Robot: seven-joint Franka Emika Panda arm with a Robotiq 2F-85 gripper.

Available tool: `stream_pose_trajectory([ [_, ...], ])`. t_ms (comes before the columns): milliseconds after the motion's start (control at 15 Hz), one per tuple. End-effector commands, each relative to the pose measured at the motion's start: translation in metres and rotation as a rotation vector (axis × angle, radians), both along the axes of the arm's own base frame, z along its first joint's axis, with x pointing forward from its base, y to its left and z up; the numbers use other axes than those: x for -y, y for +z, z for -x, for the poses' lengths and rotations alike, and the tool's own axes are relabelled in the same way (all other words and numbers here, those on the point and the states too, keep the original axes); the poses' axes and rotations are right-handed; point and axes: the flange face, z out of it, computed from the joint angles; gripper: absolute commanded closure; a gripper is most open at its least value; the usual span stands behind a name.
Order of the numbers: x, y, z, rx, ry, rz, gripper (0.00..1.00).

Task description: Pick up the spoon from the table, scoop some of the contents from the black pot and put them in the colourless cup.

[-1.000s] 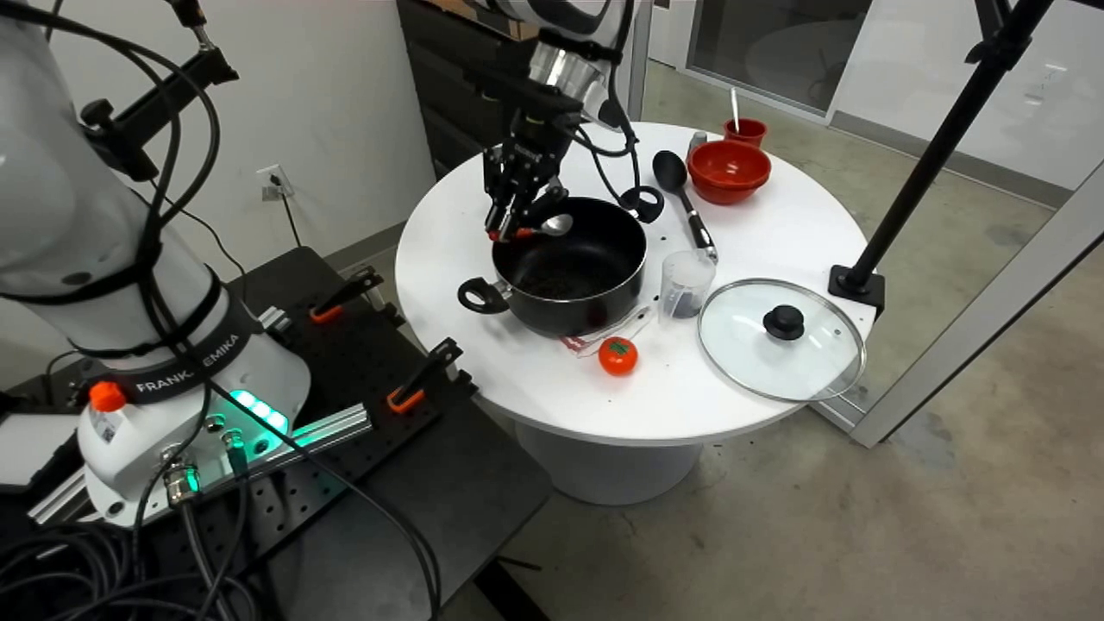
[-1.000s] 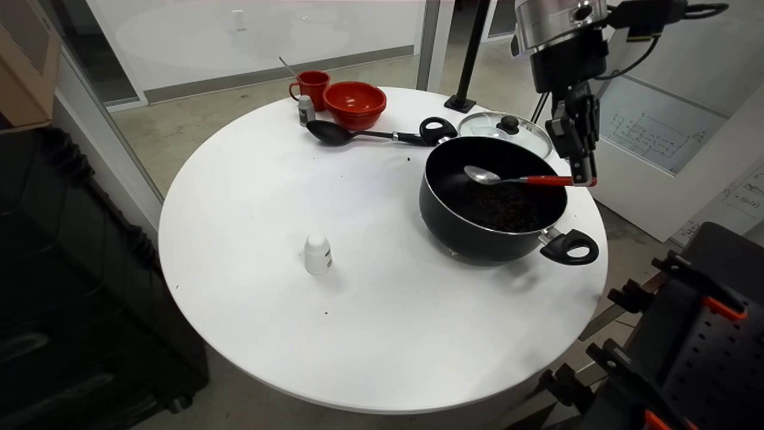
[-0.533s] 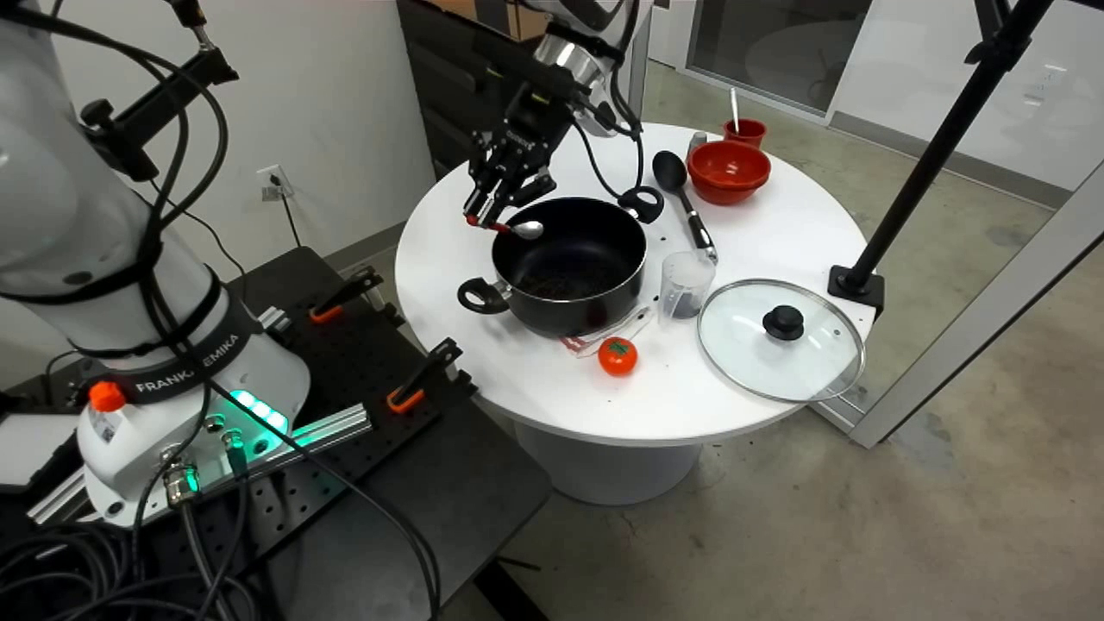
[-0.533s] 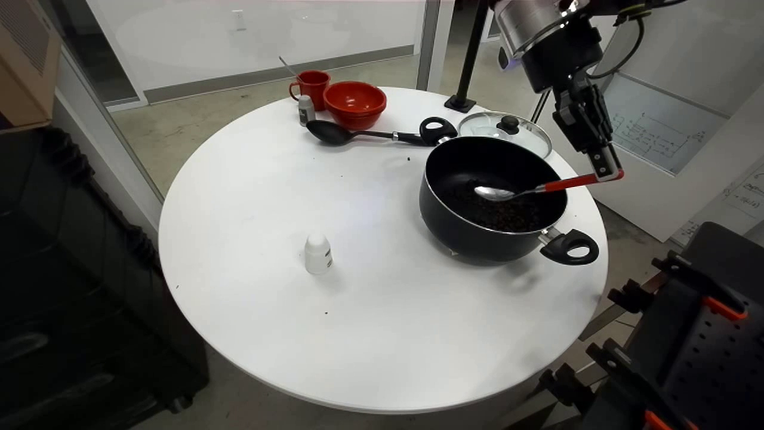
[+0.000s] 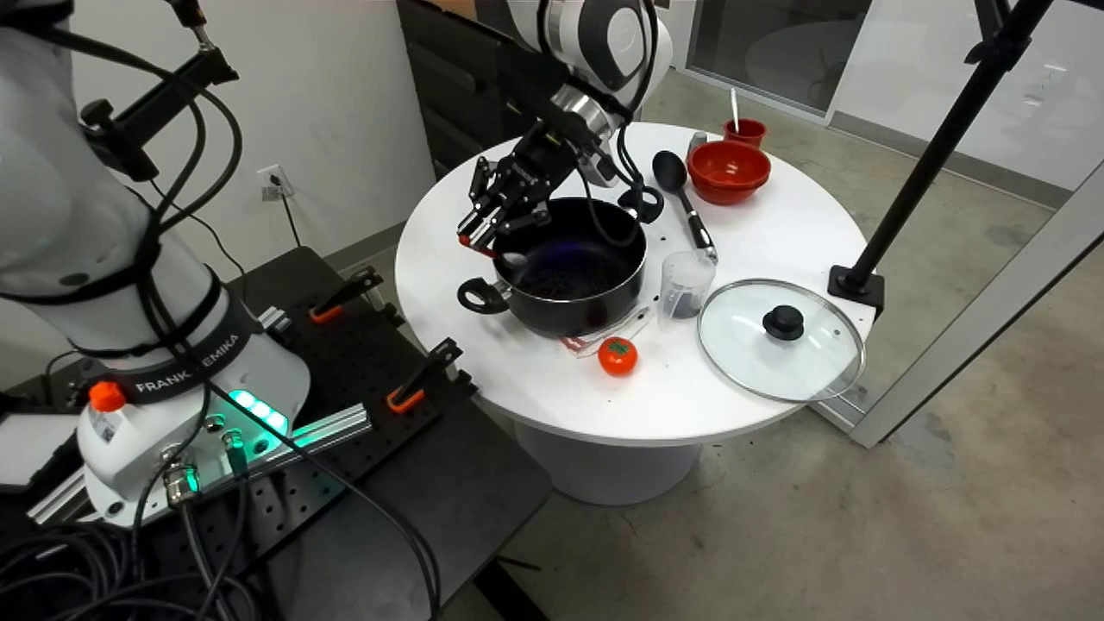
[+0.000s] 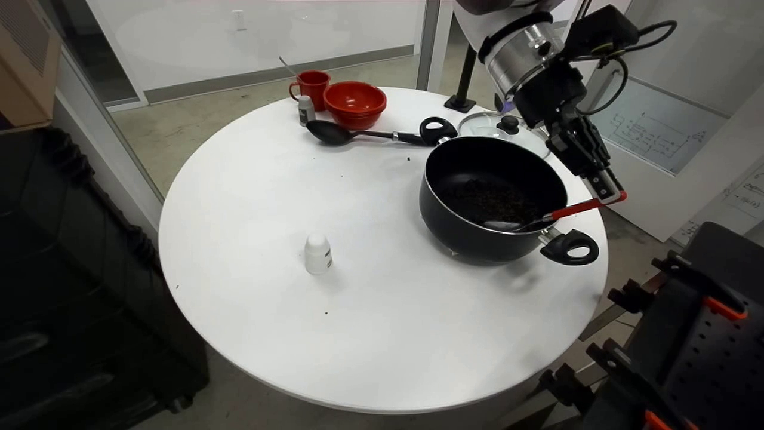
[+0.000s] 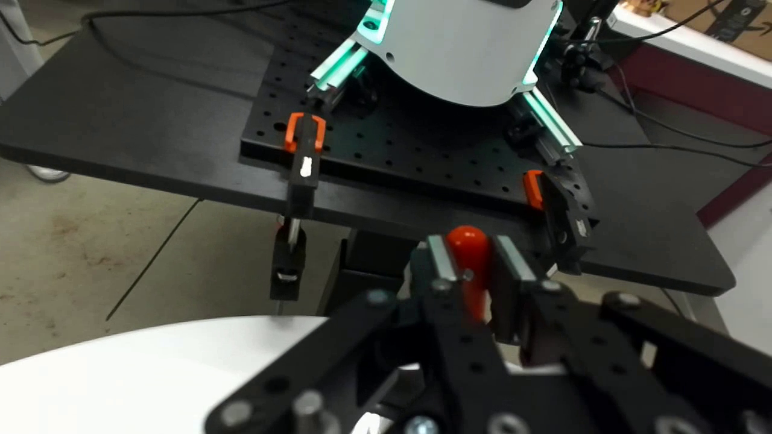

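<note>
Round white table (image 5: 517,371): pick-up done, transfer unconfirmed

Left to right: gripper (image 7: 475,259) clamped on the red-handled spoon (image 6: 564,211), its head inside the black pot (image 5: 561,319); contact with the dark contents (image 6: 489,200) and any load cannot be confirmed. Scooping judged under way. Clear cup (image 5: 687,278) stands near the pot, not touching; something dark (image 5: 683,304) shows low in it, origin undetermined. Remaining, as assessed: finish the scoop, empty it into the cup.

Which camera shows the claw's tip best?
The wrist view: close up, the claw pinches the red spoon handle between both fingers. In both exterior views its tip looks much smaller, near the black pot.
</note>
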Motion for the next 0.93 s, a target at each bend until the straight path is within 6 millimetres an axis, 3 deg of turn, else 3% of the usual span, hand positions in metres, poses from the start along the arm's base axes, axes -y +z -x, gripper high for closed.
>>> stream_pose_trajectory([
  [0,0.012,-0.007,-0.009,-0.059,-0.070,-0.100,0.95],
  [467,0.050,-0.003,-0.020,-0.066,-0.291,-0.232,0.95],
  [867,0.073,-0.014,-0.010,-0.210,-0.338,-0.302,0.95],
])
